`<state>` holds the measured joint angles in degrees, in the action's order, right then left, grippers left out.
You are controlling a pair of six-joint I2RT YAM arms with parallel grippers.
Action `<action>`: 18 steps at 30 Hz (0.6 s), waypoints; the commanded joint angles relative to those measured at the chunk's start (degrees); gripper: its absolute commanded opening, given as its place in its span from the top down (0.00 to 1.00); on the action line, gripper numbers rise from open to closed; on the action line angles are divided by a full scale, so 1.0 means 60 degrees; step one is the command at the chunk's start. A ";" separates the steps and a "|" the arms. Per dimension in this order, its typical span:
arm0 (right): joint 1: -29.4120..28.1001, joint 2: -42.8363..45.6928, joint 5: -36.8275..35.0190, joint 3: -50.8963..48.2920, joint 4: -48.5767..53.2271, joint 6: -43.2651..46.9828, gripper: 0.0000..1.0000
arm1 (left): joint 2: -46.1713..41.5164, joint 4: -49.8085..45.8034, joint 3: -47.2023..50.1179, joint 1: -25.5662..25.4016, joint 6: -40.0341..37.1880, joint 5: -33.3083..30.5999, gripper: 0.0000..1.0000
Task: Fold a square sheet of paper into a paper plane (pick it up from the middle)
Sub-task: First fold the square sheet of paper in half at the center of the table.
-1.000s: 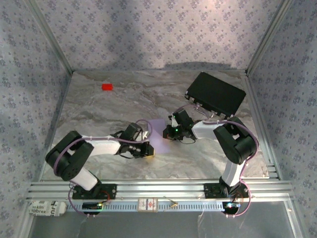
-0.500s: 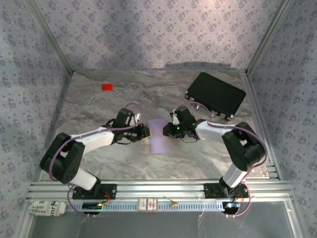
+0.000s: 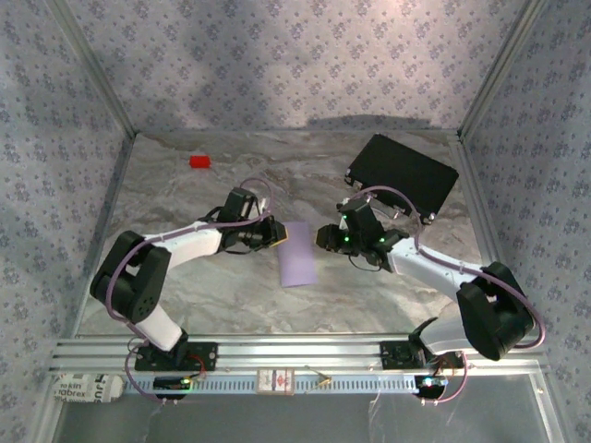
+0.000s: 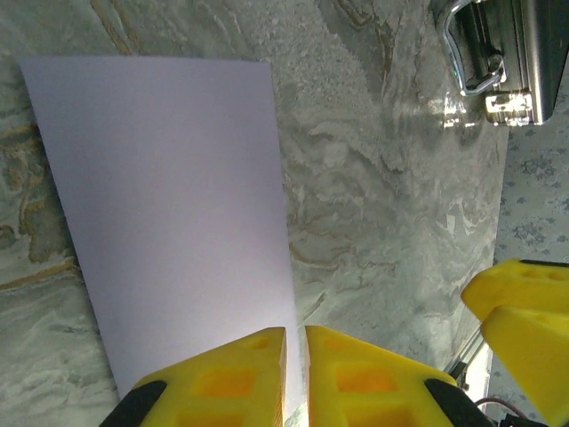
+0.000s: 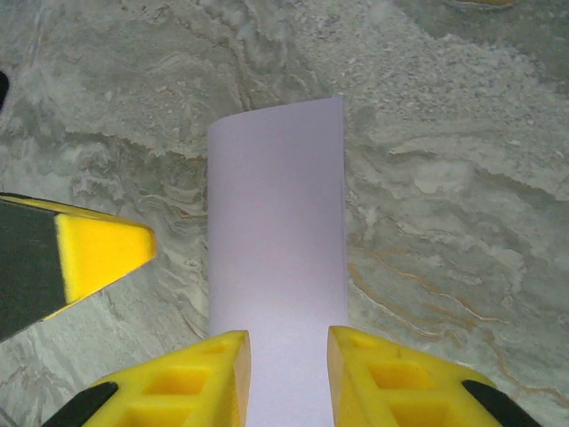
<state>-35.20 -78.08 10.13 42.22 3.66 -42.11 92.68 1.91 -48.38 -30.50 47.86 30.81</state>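
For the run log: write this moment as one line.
stage: early fold | paper sheet: lilac rectangle between the grippers | left gripper: nearly shut, above its edge | right gripper: open, fingers astride it

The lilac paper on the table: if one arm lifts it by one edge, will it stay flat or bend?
It will probably droop: the paper looks very thin, and in the right wrist view its far edge seems to curl. It is likely very light, so a push may slide it across the smooth marble table instead of creasing it.
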 commanded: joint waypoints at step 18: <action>-0.0136 -0.0373 0.0691 -0.0588 -0.0111 -0.1302 0.65 | 0.1177 -0.0078 -0.0865 0.0184 -0.0131 0.0381 0.85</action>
<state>-35.46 -79.46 12.49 39.27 3.44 -48.51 98.78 1.48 -51.55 -29.63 47.64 31.75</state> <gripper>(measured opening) 0.348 0.148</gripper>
